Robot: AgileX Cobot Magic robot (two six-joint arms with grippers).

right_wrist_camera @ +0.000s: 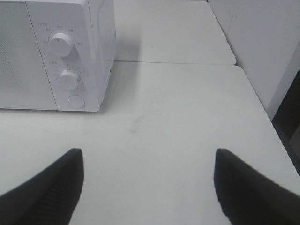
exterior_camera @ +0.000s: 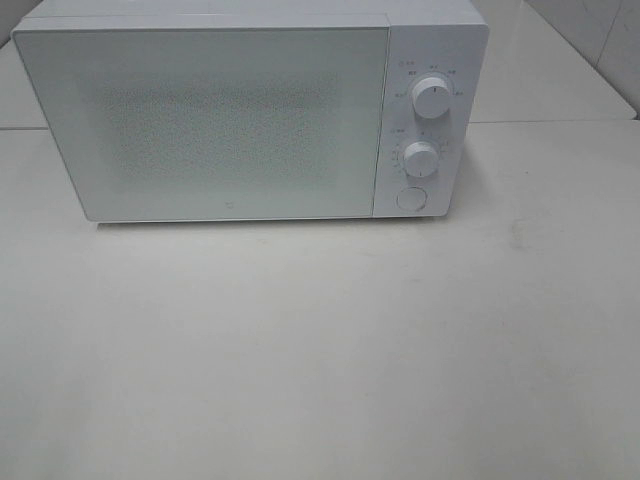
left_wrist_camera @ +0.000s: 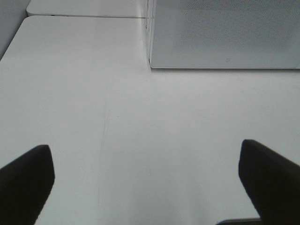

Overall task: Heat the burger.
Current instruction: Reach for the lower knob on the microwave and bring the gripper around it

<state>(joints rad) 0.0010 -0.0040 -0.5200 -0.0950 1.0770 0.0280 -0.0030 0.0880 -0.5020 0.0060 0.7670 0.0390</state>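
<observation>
White tables, pale tiled wall, soft even light

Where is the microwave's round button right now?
In the high view, the round button sits low on the microwave's right-hand panel, directly under the lower dial.

A white microwave oven is sitting with its door closed on the pale surface, ahead of the left claw and the right claw. Its upper dial, lower dial and round button are facing the right claw, well apart from it.
</observation>
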